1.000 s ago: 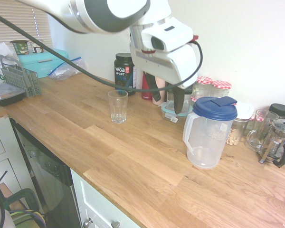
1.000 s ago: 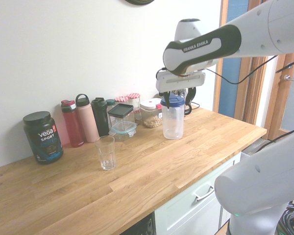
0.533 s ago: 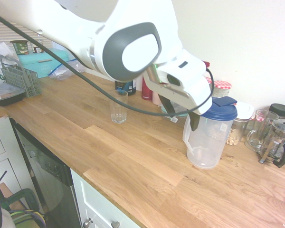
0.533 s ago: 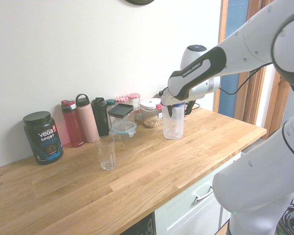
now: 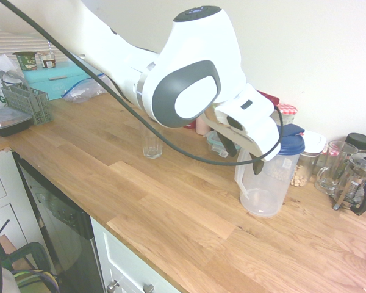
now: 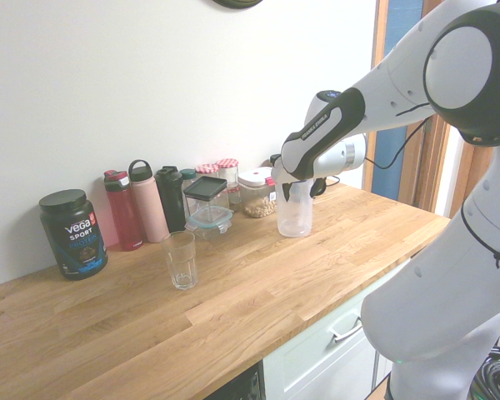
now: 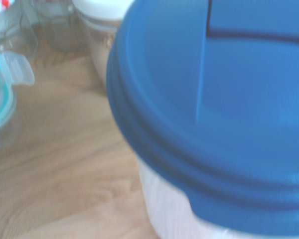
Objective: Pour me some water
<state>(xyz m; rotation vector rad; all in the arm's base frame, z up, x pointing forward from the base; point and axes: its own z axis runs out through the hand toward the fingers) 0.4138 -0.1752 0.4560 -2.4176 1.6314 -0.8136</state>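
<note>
A tall translucent pitcher [image 5: 265,190] with a dark blue lid [image 5: 288,145] stands on the wooden counter, its handle [image 5: 240,174] turned toward the glass. Any water inside is too faint to make out. My gripper [image 5: 243,157] is open at the top of the handle, just under the lid's rim, with one dark finger on each side. The second exterior view shows the gripper [image 6: 285,190] against the pitcher [image 6: 294,215]. The blue lid [image 7: 229,99] fills the wrist view. A small clear drinking glass [image 6: 181,260] stands empty to the pitcher's left.
Behind the pitcher along the wall are a French press [image 5: 355,183], a glass mug [image 5: 331,166], red-lidded jars [image 5: 285,110] and a nut jar [image 6: 257,193]. Bottles [image 6: 146,204], a food container [image 6: 207,218] and a Vega tub [image 6: 72,233] stand behind the glass.
The arm has swung right and down, from above the containers behind the glass to the pitcher's handle. The gripper stays open. Pitcher and glass have not moved.
</note>
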